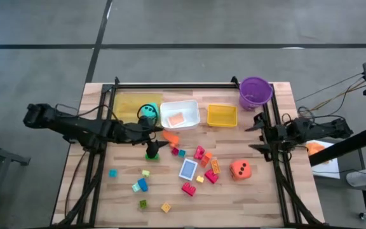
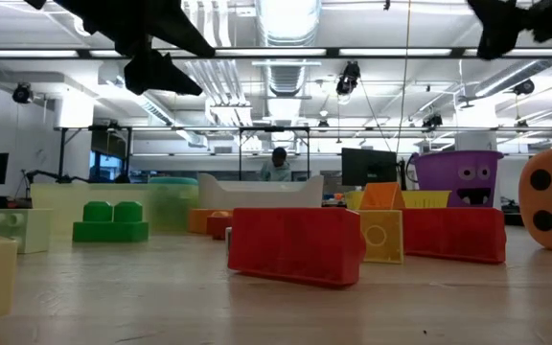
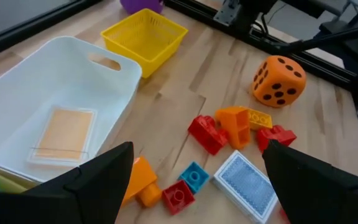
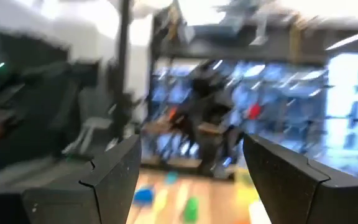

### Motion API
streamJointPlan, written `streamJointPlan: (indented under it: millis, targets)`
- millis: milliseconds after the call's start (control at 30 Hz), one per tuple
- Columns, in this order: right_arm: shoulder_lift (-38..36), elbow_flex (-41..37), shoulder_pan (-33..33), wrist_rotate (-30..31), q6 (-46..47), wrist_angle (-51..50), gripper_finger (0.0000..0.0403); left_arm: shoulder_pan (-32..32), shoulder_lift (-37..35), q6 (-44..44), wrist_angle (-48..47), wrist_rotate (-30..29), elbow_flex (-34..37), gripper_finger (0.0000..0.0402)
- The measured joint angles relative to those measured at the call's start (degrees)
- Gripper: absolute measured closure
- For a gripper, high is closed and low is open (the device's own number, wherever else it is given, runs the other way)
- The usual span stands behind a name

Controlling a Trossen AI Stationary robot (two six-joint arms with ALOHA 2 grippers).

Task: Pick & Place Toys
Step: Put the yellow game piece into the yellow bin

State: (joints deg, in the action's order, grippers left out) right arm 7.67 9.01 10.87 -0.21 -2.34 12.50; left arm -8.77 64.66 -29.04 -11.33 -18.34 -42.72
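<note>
My left gripper (image 1: 159, 132) is open and empty above the table, just in front of the white tray (image 1: 189, 108); its wrist view (image 3: 197, 149) looks down on an orange block (image 3: 140, 180), a small red block (image 3: 178, 196) and a blue card (image 3: 247, 183). An orange card (image 3: 64, 134) lies flat in the white tray. A teal die (image 1: 148, 111) sits in the pale yellow tray (image 1: 127, 102). An orange die (image 1: 240, 169) rests on the table at the right. My right gripper (image 1: 254, 137) is open and empty at the table's right edge, held level (image 4: 191, 143).
A yellow basket (image 1: 222, 116) and a purple bucket (image 1: 255, 92) stand at the far right. Several small blocks lie across the table's middle and near left, among them a green one (image 1: 151, 154). A black frame rail (image 1: 170, 85) runs along the far edge.
</note>
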Motion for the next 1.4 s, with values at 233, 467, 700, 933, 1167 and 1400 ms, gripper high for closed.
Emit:
streamJointPlan:
  millis: [233,467,700,933,1167,1400]
  targets:
    - [8.8,15.3,0.0,-0.9,19.8,-27.7,0.0123,0.0,0.0,2.7,-1.2,0.7,0.0,0.0048]
    - [18.5,17.9,0.0,-5.0,34.5,-26.6,0.0123,0.0,-0.1,4.0,-2.4,1.5,0.0,0.0048]
    - [27.3,18.0,0.0,-2.5,39.3,-21.0,0.0123,-0.2,-2.9,3.7,-3.3,3.4,0.0,0.0048]
    - [34.4,22.1,0.0,-4.7,39.3,-20.9,0.0123,-0.6,-5.9,3.2,-4.7,3.4,0.0,0.0048]
    - [43.3,27.4,0.1,3.6,57.2,-29.7,0.0126,-0.6,-6.9,3.2,-7.2,3.4,0.0,0.0048]
    - [58.1,36.5,1.0,5.3,64.9,-46.4,0.0178,-0.6,-6.9,1.9,-9.0,3.4,0.0,0.0048]
